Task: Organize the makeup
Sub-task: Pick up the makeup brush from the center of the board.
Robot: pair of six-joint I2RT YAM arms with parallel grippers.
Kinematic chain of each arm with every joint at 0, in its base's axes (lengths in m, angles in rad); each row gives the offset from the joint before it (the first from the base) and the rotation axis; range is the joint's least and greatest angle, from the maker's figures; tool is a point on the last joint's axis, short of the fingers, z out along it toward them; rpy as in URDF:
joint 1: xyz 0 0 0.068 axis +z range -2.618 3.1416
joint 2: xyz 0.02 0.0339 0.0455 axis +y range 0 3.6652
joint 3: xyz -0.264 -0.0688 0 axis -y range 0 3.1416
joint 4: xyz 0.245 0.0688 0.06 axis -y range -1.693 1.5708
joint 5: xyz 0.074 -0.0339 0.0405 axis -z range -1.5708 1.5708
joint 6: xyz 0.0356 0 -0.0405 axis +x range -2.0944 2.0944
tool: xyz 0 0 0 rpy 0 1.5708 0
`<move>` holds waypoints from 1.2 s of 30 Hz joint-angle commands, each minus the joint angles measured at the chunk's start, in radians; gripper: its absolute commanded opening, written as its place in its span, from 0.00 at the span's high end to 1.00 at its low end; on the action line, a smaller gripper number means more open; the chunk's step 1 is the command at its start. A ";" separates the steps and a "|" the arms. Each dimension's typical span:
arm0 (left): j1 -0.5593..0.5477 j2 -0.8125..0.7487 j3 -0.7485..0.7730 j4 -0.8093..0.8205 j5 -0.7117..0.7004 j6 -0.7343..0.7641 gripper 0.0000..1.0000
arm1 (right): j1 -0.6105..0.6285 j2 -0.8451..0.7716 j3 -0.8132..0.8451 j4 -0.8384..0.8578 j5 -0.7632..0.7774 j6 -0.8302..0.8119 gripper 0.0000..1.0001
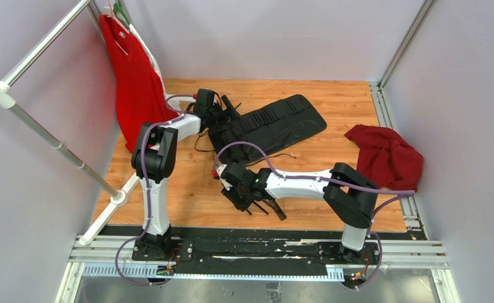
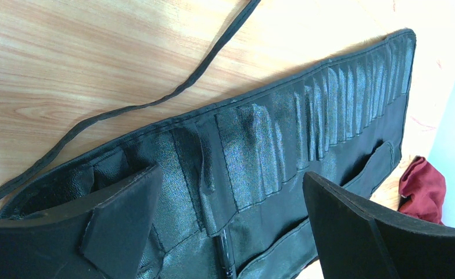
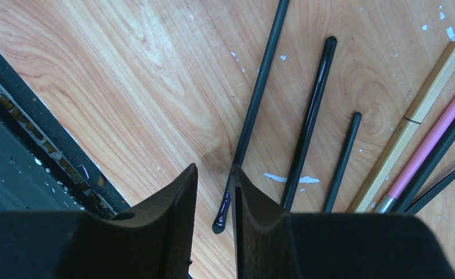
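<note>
Straddling: my right gripper [image 3: 214, 174], jaws narrowly parted round a black brush [image 3: 254, 104] tip, not clamped
Left gripper [image 2: 230, 174]: wide, empty, over roll [image 2: 271, 133]
Brushes [image 3: 309, 116]: loose on table [image 3: 126, 75]
Progress: I judge nearly all left to slot

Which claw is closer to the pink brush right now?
Right. The right claw hovers beside the pink brush; the left claw is far off over the black roll.

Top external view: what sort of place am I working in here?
Probably a lab robot test cell, not a home: plain pale wall panels box in a wood-grain tabletop, aluminium rails run along its near edge, and a white pipe rack holds a red garment.
</note>
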 commanded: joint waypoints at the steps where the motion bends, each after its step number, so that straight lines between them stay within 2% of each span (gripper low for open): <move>1: -0.004 0.033 -0.021 -0.102 -0.019 0.023 0.02 | 0.019 -0.014 -0.022 -0.020 0.042 0.001 0.72; 12: -0.004 0.030 -0.020 -0.105 -0.019 0.021 0.02 | 0.019 -0.013 -0.026 -0.027 0.059 0.001 0.72; 21: -0.004 0.027 -0.021 -0.108 -0.019 0.021 0.02 | 0.018 -0.004 -0.065 -0.009 0.038 0.031 0.78; 29: -0.004 0.027 -0.020 -0.108 -0.023 0.021 0.02 | 0.018 0.002 -0.089 -0.001 0.024 0.051 0.87; 33: -0.004 0.027 -0.020 -0.108 -0.023 0.022 0.02 | 0.018 0.006 -0.091 -0.002 0.025 0.055 0.99; 36: -0.004 0.028 -0.020 -0.108 -0.023 0.023 0.02 | 0.018 -0.001 -0.081 -0.015 0.043 0.048 0.99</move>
